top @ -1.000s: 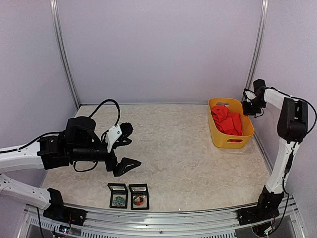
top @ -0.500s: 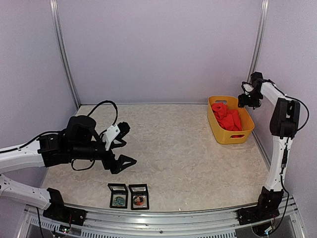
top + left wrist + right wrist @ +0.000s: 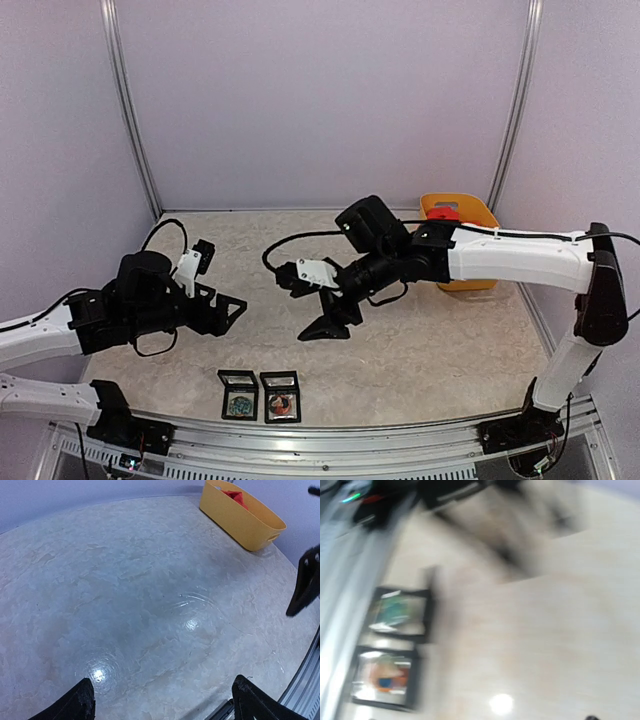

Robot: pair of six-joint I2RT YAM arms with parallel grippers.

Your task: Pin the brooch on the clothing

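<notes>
**Right arm swings from basket to mid-bench**

Right arm (image 3: 510, 255), which hung by the yellow basket (image 3: 478, 205) at the far right corner half a second ago, now reaches low across the middle of the bench (image 3: 420, 350). Its fingers (image 3: 325, 326) are spread wide and grip nothing. Left arm (image 3: 50, 330) has drawn back toward its own side. Its fingers (image 3: 225, 305) are likewise parted, and its wrist camera shows both tips held apart over the marbled top.

The clothing (image 3: 443, 212) has not moved. It lies crumpled inside the basket, with only a red hump showing above the rim from overhead and a red fold visible at the tub's far end from the left wrist. Bunched as it is, no long axis can be read, and no neckline or hem shows which way it points.

At the near edge a black box (image 3: 238, 393) with a bluish-green piece sits just beside a second box (image 3: 281, 396) with a red-orange piece, both where they were before. The right wrist view of them is smeared with blur.
</notes>
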